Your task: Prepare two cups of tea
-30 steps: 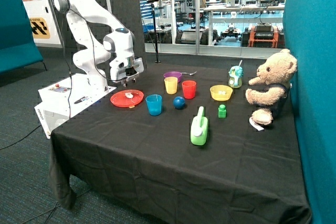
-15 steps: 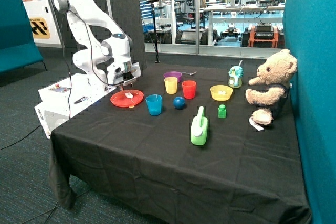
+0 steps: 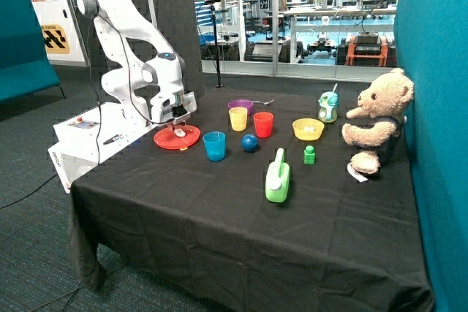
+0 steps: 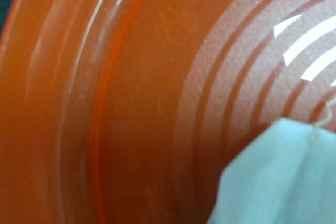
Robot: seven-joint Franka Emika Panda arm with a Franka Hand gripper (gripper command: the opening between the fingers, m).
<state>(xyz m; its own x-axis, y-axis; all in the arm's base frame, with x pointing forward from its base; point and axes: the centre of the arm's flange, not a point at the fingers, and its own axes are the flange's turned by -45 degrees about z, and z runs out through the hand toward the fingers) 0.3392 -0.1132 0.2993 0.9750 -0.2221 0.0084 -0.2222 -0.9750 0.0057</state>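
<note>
1. Since the earlier frame we see the gripper [image 3: 175, 123] has come lower, down onto the red plate [image 3: 164, 139] at the table's corner nearest the robot base.
2. We cannot tell whether its fingers are apart or together; neither view shows them.
3. We find a small white tea lump [image 3: 179, 133] lying on the plate, just under the gripper.
4. From the wrist view we see the plate's ridged orange-red surface [image 4: 131, 98] up close, with a pale tea piece [image 4: 273, 177] and a thin thread at the picture's edge.
5. We see the blue cup [image 3: 214, 145] standing upright just beside the plate, and the yellow cup [image 3: 238, 118] farther back, next to a red tumbler [image 3: 263, 124].
6. We note a purple bowl [image 3: 241, 105] behind the yellow cup.
7. We see a blue ball [image 3: 250, 143] between the blue cup and the red tumbler.
</note>
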